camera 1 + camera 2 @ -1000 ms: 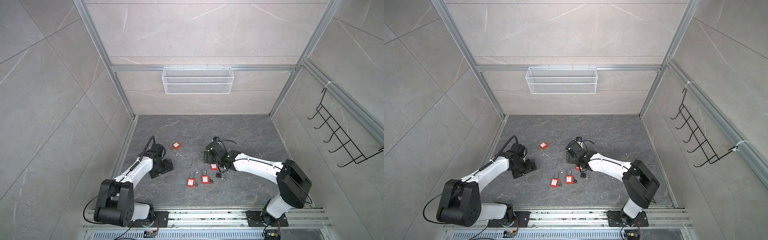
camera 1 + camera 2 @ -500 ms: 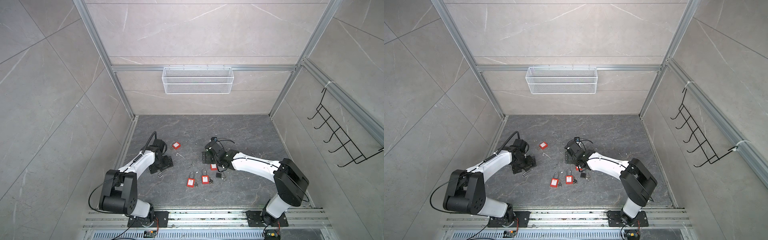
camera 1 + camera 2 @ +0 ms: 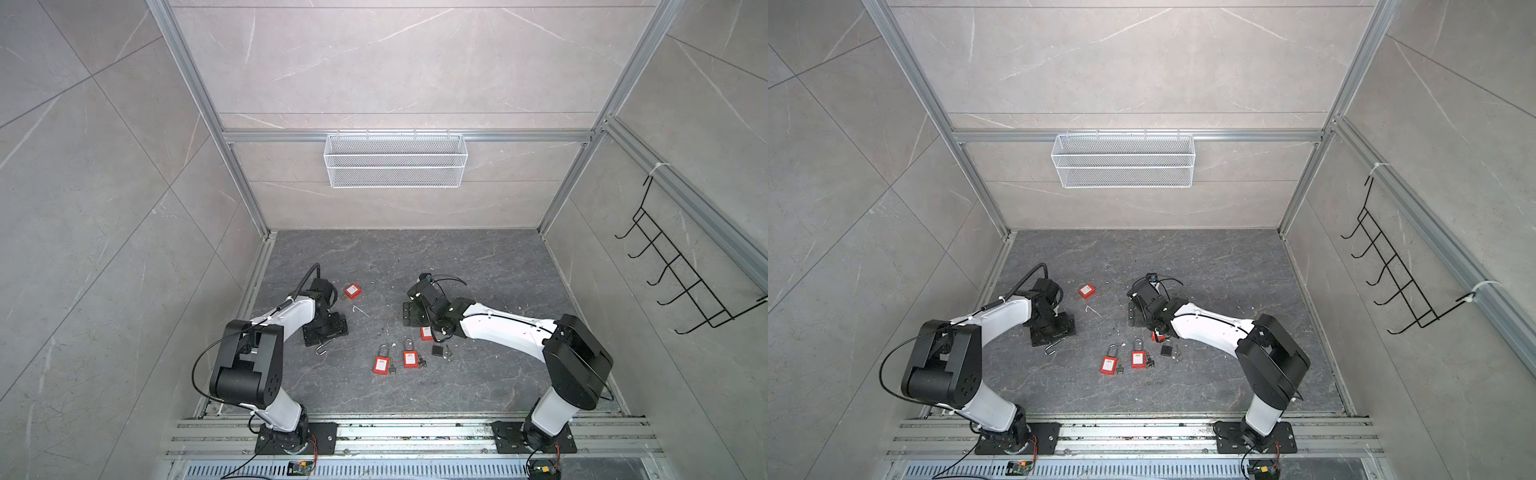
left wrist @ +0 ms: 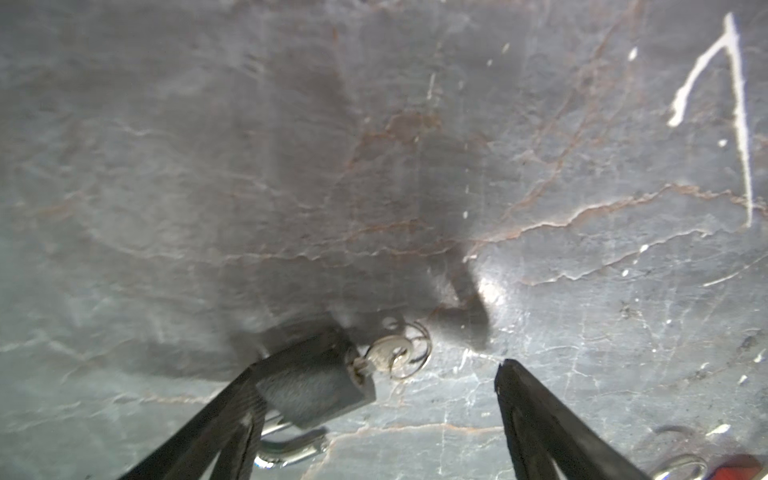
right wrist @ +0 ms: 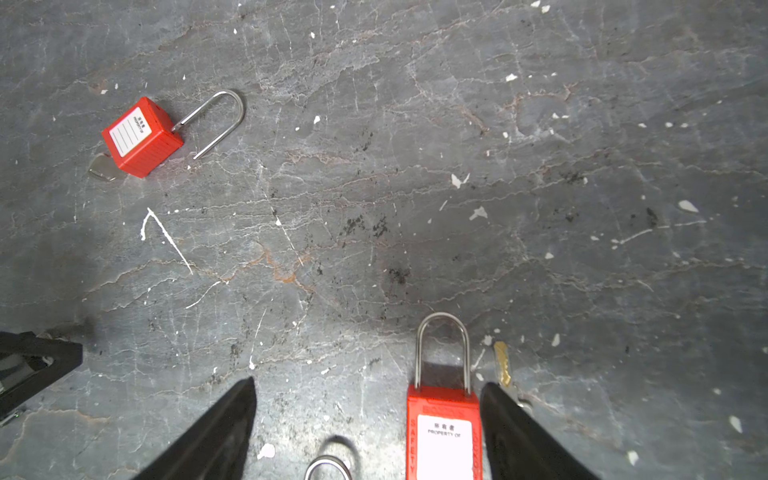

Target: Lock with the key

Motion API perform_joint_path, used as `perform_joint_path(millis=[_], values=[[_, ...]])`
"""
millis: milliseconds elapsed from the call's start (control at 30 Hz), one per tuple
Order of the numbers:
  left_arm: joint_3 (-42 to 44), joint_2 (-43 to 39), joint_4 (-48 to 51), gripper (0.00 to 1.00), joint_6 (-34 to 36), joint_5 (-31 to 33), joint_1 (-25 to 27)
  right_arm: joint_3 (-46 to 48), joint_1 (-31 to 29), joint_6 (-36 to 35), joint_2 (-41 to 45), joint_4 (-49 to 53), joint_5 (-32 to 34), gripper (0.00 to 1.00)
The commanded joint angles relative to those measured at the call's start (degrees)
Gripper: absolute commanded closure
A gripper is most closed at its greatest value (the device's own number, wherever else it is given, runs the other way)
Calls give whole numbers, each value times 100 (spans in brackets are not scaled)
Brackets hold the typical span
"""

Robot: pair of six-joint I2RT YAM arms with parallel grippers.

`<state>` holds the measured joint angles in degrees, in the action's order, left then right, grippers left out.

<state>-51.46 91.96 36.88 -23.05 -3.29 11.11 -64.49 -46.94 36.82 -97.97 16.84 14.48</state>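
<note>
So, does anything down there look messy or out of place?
Yes. One red padlock lies apart from the others, shackle swung open. The grey floor is strewn with white chips and bears a white scratch.

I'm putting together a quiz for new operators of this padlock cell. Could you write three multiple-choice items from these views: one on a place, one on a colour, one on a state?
1. The white wire basket hangs on: A the back wall; B the right wall; C the floor.
2. The padlock with a ringed key in it, in the left wrist view, is: A red; B yellow; C black.
3. The right tool is: A shut on a key; B open; C shut on a hook.

Answers:
1 A: it hooks onto the rail across the back wall.
2 C: its body is dark, near black.
3 B: its fingers stand wide apart, with a red padlock lying between them.
</note>
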Motion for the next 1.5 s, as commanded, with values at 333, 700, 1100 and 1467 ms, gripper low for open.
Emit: perform_joint_path(millis=[333,700,1100,1467], values=[[-358,443,-211,15,38,-497,696,-177,-44,-79,-107,154,-8,16],[16,-50,-245,15,-527,-430,1091,-189,-37,-103,-134,159,-33,16],[-248,-926,521,11,44,831,950,-187,-39,-140,-128,139,-102,16],[-208,-197,339,18,320,442,742,-170,-43,-144,-110,116,-123,19]])
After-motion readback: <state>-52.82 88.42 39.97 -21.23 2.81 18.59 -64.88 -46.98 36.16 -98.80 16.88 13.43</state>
